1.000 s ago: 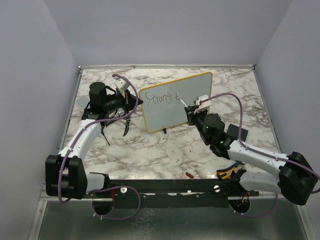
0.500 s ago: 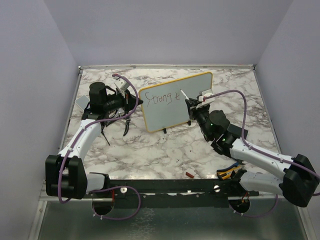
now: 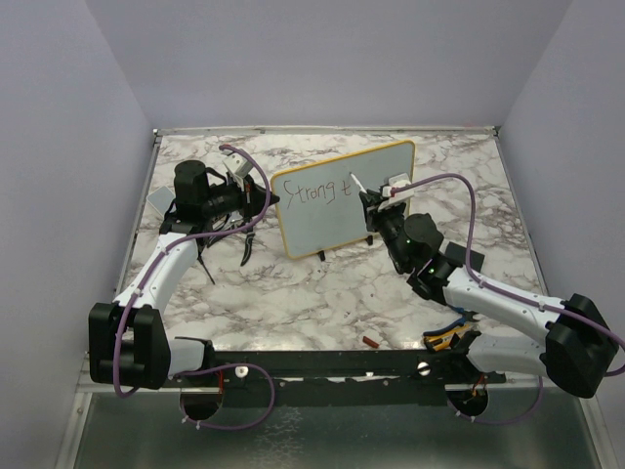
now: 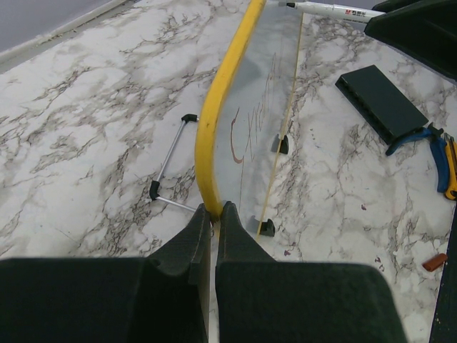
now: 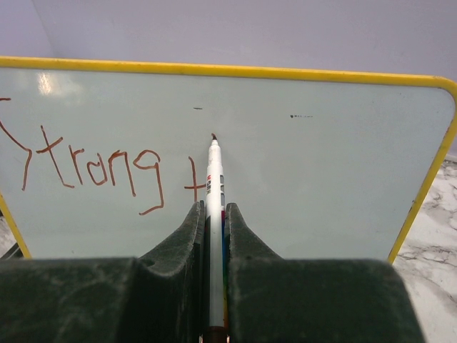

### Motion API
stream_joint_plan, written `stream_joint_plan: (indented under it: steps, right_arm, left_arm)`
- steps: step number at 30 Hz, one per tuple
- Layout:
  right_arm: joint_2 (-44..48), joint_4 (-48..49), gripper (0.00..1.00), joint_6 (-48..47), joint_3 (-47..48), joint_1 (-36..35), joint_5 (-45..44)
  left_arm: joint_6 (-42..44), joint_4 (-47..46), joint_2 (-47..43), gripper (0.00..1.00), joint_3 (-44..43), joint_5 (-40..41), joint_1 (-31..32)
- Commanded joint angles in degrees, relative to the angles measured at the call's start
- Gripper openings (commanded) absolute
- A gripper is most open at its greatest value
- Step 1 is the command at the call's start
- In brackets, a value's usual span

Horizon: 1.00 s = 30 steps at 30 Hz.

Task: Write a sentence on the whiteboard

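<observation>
Top external view: the whiteboard [image 3: 344, 210] stands tilted on the marbled tabletop [image 3: 293, 293], at upper centre of the frame. The sentence [image 3: 314, 194] so far reads "Strong t". The left tool [image 3: 262, 198] is clamped on the board's left edge. The right tool [image 3: 371, 202] is clenched around a white marker [image 3: 358, 186] whose tip is at the board's upper right part.

Left wrist view: the left tool [image 4: 213, 213] pinches the yellow frame of the whiteboard [image 4: 223, 93], which is seen edge-on, so the sentence [image 4: 248, 134] is too foreshortened to read. The marker [image 4: 330, 10] lies along the top edge and bears red print too small to read. A dark slab [image 4: 380, 103] and pliers [image 4: 437, 143] lie at right.

Right wrist view: the right tool [image 5: 214, 214] grips the marker [image 5: 214, 175], whose barrel label is unreadable. The marker's tip is at a short dark stroke on the whiteboard [image 5: 328, 179], right of the sentence [image 5: 93, 168], "Strong t".
</observation>
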State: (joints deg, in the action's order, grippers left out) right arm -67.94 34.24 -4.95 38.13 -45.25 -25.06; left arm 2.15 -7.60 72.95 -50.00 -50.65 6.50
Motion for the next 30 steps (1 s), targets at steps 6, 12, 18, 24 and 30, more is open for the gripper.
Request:
stream_joint_plan:
  steps: [6, 12, 18, 24, 30]
  right_arm:
    - [1.36, -2.51, 0.01, 3.26, -3.86, 0.31, -1.24]
    - [1.28, -4.1, 0.01, 4.77, -5.22, 0.29, -0.83]
    - [0.84, -4.66, 0.01, 7.35, -6.34, 0.27, -0.6]
    - [0.83, -4.5, 0.01, 7.01, -6.34, 0.22, -1.03]
    - [0.49, -3.78, 0.01, 5.58, -4.08, 0.25, -1.79]
  left_arm:
    - [2.97, 1.27, -0.26, 0.0, 1.04, 2.67, -0.09]
    - [2.95, 1.27, -0.33, 0.0, 1.04, 2.65, -0.1]
    - [2.94, 1.27, -0.39, 0.0, 1.04, 2.66, -0.11]
    - [2.94, 1.27, -0.26, 0.0, 1.04, 2.53, -0.1]
    - [2.94, 1.27, -0.09, 0.0, 0.96, 2.56, -0.1]
